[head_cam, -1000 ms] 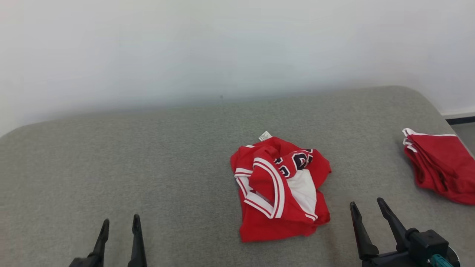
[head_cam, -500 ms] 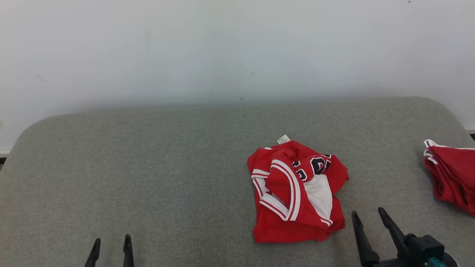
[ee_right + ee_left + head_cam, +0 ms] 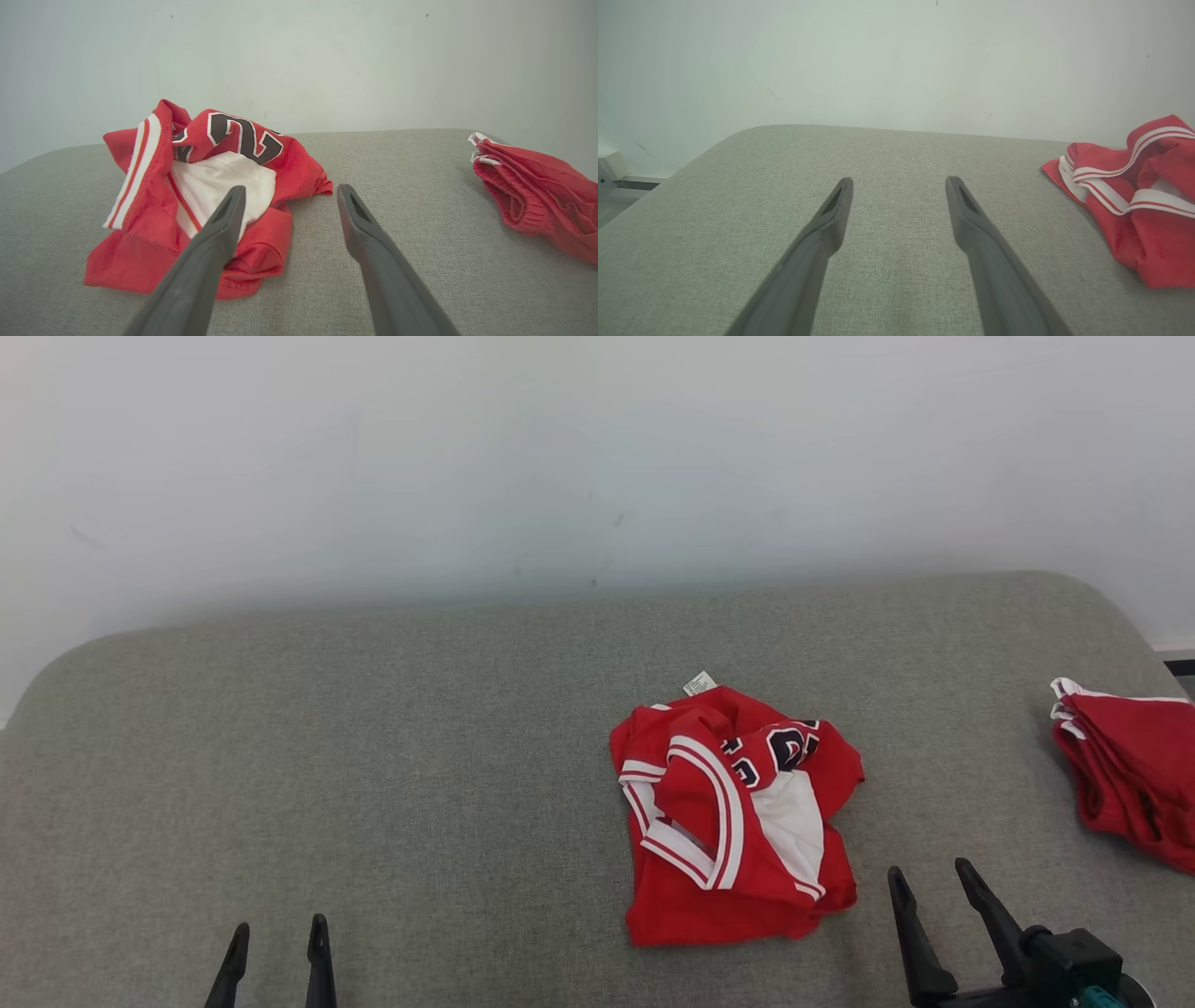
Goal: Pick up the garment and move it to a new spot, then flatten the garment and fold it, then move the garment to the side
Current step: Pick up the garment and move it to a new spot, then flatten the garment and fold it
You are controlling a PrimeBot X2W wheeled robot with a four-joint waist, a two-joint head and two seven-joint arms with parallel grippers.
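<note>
The garment [image 3: 738, 817] is a crumpled red jersey with white stripes, dark numerals and a white inner patch, lying right of centre on the grey padded surface [image 3: 420, 747]. It also lies at the right edge of the left wrist view [image 3: 1139, 196] and at left-centre of the right wrist view [image 3: 205, 191]. My right gripper [image 3: 929, 882] stands open just right of its lower corner, apart from it, nothing between its fingers [image 3: 219, 224]. My left gripper [image 3: 277, 933] is open far to the left over bare padding, its fingers [image 3: 831, 219] spread wide.
A second red garment [image 3: 1125, 770], folded with white trim, lies at the far right edge of the surface, also in the right wrist view [image 3: 537, 196]. A pale wall [image 3: 560, 457] runs behind. The surface's rounded corners fall off at left and right.
The head camera has shifted, so the whole picture moved right, then slightly back left. The left gripper sits lower in the picture. The garments lie as before and both grippers stay open.
</note>
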